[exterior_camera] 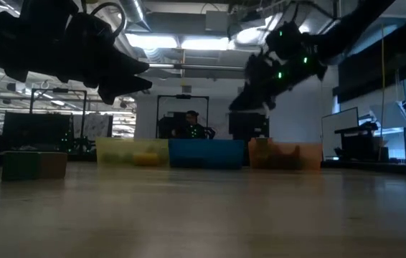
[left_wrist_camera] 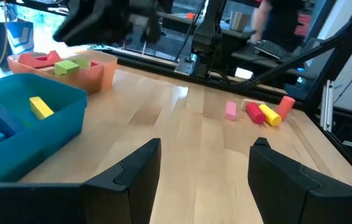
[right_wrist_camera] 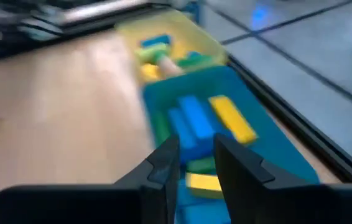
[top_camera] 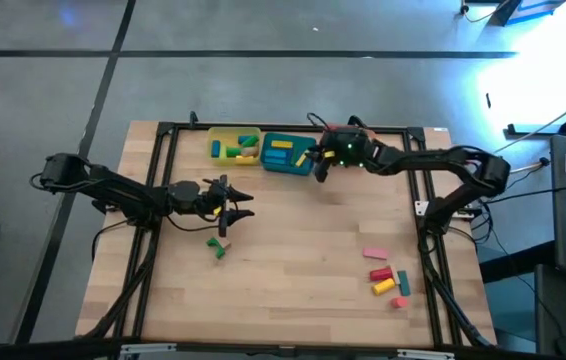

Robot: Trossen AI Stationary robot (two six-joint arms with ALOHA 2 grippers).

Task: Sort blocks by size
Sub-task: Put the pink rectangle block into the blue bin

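Observation:
My right gripper (top_camera: 315, 165) hangs over the teal tray's (top_camera: 265, 150) right end at the table's far edge. In its wrist view the fingers (right_wrist_camera: 194, 155) stand a narrow gap apart with nothing between them, above blue and yellow blocks (right_wrist_camera: 194, 121) lying in that tray. My left gripper (top_camera: 235, 205) hovers open left of the table's middle, holding nothing (left_wrist_camera: 204, 168). A green block and a pale one lie on the table just in front of it. Pink, red and yellow blocks (top_camera: 383, 275) lie at the near right.
A yellow tray (top_camera: 218, 135) with green, blue and yellow blocks stands left of the teal one. An orange tray (left_wrist_camera: 98, 78) with red and green blocks stands to its right, under my right arm. Bare wood lies between the two block groups. A person sits beyond the table (exterior_camera: 191, 125).

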